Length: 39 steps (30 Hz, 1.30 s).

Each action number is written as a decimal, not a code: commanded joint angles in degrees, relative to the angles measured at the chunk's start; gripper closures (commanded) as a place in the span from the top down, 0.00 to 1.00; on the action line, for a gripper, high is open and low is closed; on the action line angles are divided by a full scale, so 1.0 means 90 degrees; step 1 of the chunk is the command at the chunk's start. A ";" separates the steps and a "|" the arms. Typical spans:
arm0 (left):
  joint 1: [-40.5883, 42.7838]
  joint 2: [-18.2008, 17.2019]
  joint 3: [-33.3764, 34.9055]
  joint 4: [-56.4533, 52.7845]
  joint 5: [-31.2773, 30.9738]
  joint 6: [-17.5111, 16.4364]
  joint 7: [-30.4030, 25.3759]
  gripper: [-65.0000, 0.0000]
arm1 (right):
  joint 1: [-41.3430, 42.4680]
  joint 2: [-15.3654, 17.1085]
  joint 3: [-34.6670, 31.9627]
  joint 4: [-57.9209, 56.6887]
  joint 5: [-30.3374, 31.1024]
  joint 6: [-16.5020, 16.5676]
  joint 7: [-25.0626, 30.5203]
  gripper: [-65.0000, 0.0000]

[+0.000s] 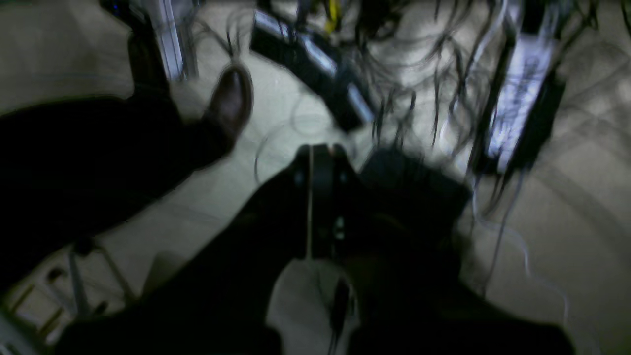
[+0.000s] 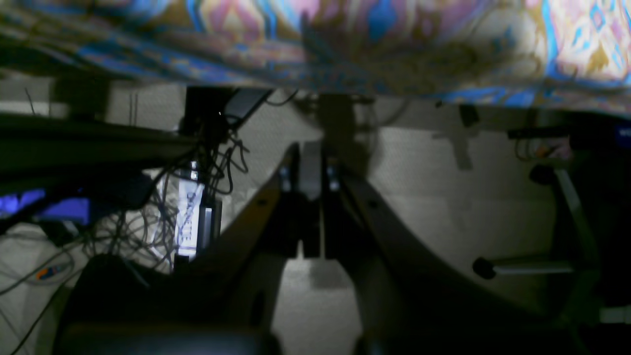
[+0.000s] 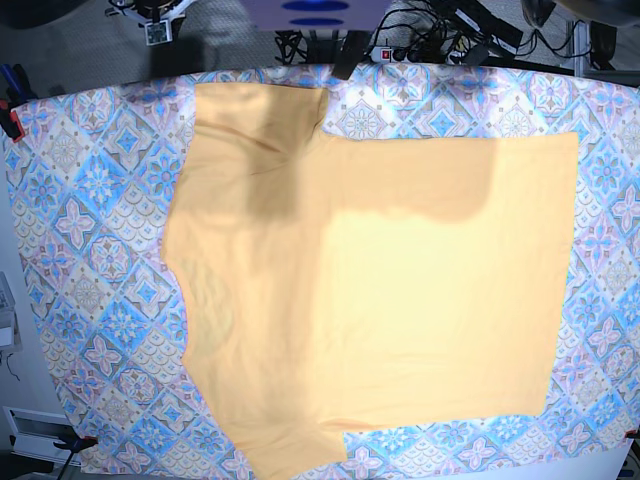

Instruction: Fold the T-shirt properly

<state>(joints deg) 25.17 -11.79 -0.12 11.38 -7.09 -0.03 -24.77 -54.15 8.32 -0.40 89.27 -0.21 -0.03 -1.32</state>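
Note:
The yellow-orange T-shirt [image 3: 400, 280] lies spread flat on the blue-and-pink patterned tablecloth [image 3: 90, 230] in the base view. Its hem is at the right, its collar at the left, and its sleeves reach to the top left and bottom left. A shadow falls across its upper part. Neither arm shows in the base view. My left gripper [image 1: 320, 150] is shut and empty, hanging over the floor away from the table. My right gripper [image 2: 311, 148] is shut and empty, below the hanging edge of the tablecloth [image 2: 345, 44]. The shirt shows in neither wrist view.
A dark shoe [image 1: 231, 101] and tangled cables [image 1: 419, 74] lie on the floor in the blurred left wrist view. In the right wrist view there are cables and a power unit [image 2: 190, 222] at the left, and a chair base [image 2: 522, 266] at the right.

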 commanded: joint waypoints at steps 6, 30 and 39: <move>-0.0437 0.0221 -0.0001 0.0079 0.0334 0.0018 -0.0290 0.00 | -0.0122 0.0028 0.0011 0.0059 -0.0021 -0.0011 0.0093 0.00; 0.1194 0.0416 0.0175 0.6194 0.0871 0.0028 -0.1609 0.00 | 0.0366 0.0019 0.0050 -0.0391 -0.0011 -0.0011 0.0093 0.00; 0.1799 0.0729 0.0175 0.6917 0.0881 0.0028 -0.1247 0.00 | 0.0366 0.0019 0.0050 -0.0322 -0.0011 -0.0011 0.0093 0.00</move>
<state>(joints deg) 43.13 -4.82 1.48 70.81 0.08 0.25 -26.94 -49.93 8.27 -0.21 85.52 -0.21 -0.08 -1.58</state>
